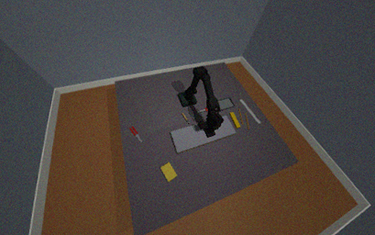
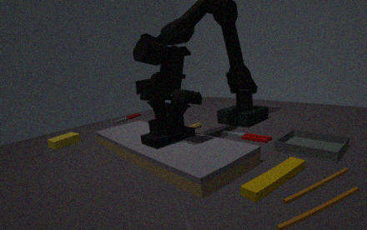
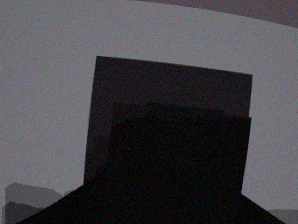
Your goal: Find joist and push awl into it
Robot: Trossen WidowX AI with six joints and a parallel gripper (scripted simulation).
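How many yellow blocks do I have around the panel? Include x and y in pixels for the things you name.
2 in view: one (image 1: 235, 120) (image 2: 273, 178) beside the panel's (image 1: 200, 136) (image 2: 167, 146) end nearer the tray (image 1: 226, 104) (image 2: 313, 145), one (image 1: 169, 172) (image 2: 63, 141) off its far end.
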